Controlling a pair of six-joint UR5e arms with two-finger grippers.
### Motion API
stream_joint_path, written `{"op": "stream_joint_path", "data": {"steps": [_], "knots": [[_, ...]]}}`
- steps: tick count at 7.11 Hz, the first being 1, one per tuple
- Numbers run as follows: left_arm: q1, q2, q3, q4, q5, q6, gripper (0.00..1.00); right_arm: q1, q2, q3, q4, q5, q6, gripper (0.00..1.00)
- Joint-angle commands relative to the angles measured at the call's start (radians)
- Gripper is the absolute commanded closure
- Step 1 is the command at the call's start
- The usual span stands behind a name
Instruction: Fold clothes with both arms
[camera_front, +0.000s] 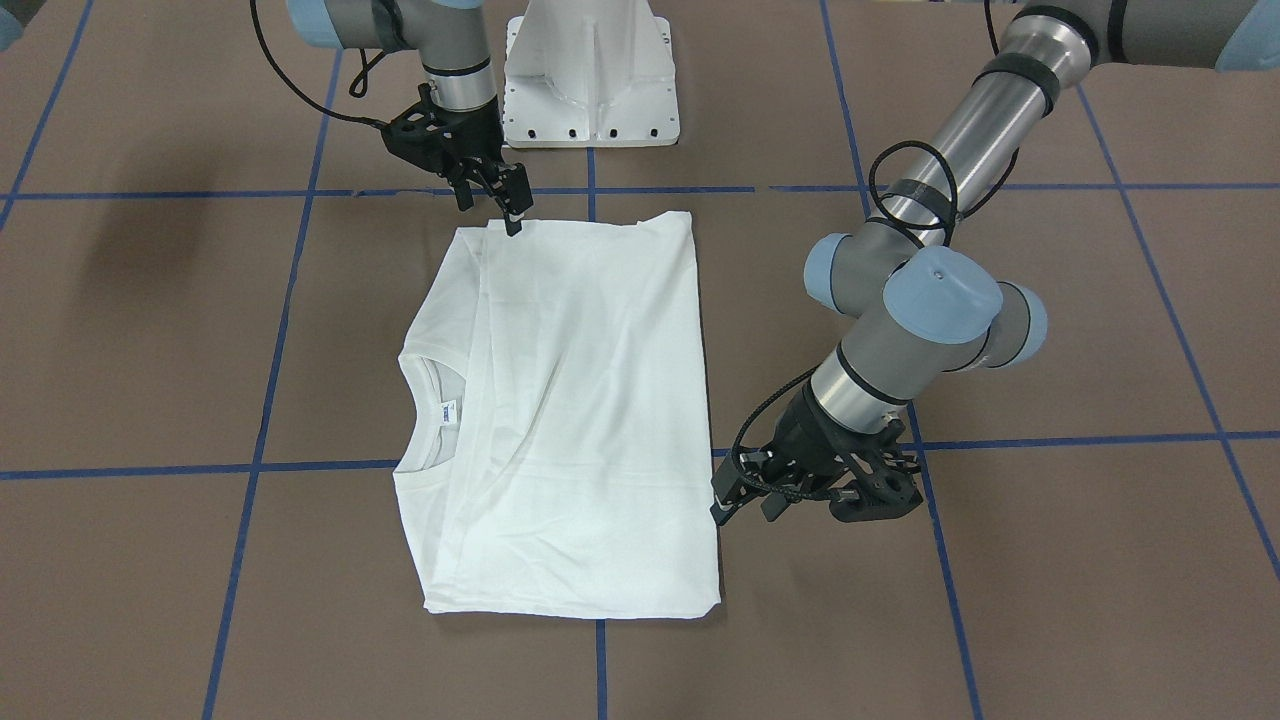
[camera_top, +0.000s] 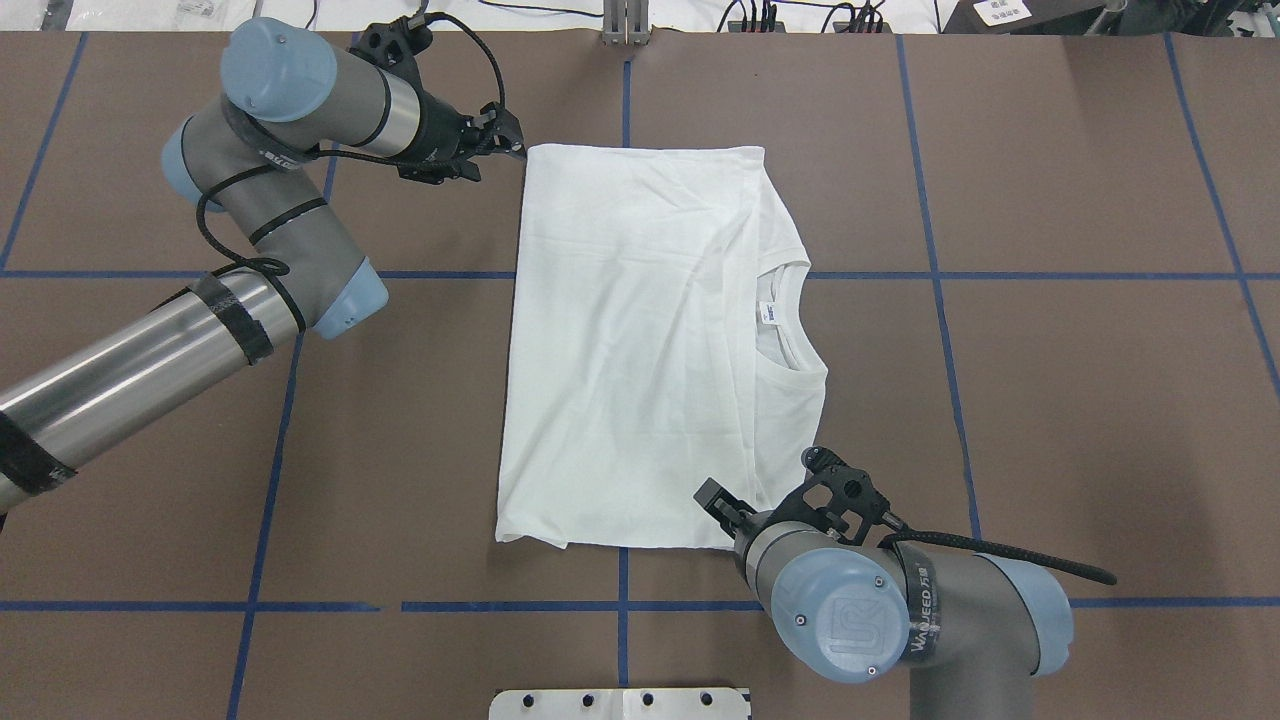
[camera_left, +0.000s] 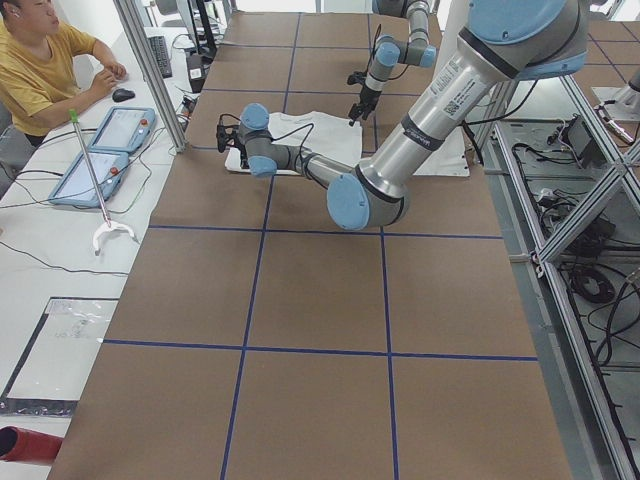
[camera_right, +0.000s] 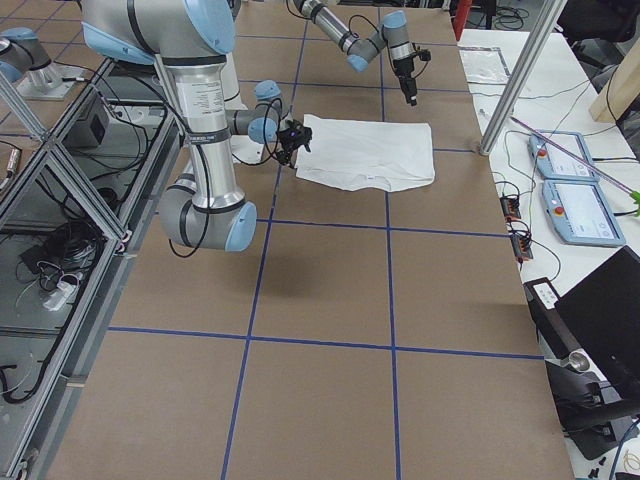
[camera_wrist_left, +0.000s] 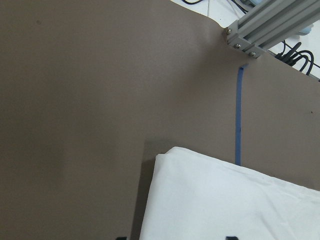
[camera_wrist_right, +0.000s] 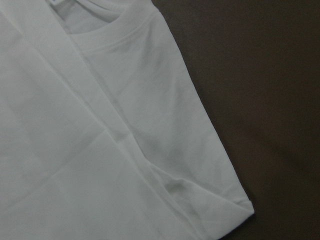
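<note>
The clothes are one white T-shirt (camera_front: 580, 400) (camera_top: 640, 340), lying flat in a folded rectangle on the brown table. Its round neck and small label (camera_front: 445, 413) show on the side of my right arm. My left gripper (camera_front: 745, 500) (camera_top: 512, 140) stands open at the shirt's far corner. In the left wrist view that corner (camera_wrist_left: 225, 200) lies between two spread fingertips. My right gripper (camera_front: 490, 212) (camera_top: 725, 510) sits low at the near corner by the neck side and looks open. The right wrist view shows only folded cloth (camera_wrist_right: 100, 150) and none of the fingers.
The white mounting pedestal (camera_front: 590, 70) stands at the robot's edge of the table. Blue tape lines (camera_top: 935, 275) grid the brown surface. A person (camera_left: 40, 60) sits beyond the far side by two tablets (camera_left: 105, 150). An aluminium frame post (camera_wrist_left: 270, 25) rises near the far edge.
</note>
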Motion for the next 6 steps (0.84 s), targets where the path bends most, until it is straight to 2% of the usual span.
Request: {"op": "stream_joint_path", "data": {"steps": [1, 2, 3, 4, 6], "knots": [[0.001, 0.007, -0.001, -0.001, 0.0, 0.0, 0.28, -0.005, 0.01, -0.018, -0.001, -0.006, 0.003, 0.1], [0.001, 0.007, -0.001, -0.001, 0.0, 0.002, 0.28, -0.005, 0.01, -0.019, -0.001, -0.004, 0.003, 0.22], [0.0, 0.007, -0.001, -0.001, 0.0, 0.0, 0.28, -0.007, 0.011, -0.016, -0.001, -0.004, 0.003, 0.54], [0.0, 0.009, -0.001, -0.001, 0.0, 0.002, 0.28, -0.005, 0.01, -0.015, -0.001, -0.002, 0.002, 1.0], [0.0, 0.009, -0.001, -0.001, 0.0, 0.002, 0.28, -0.011, 0.005, -0.019, -0.001, -0.001, 0.002, 1.0]]}}
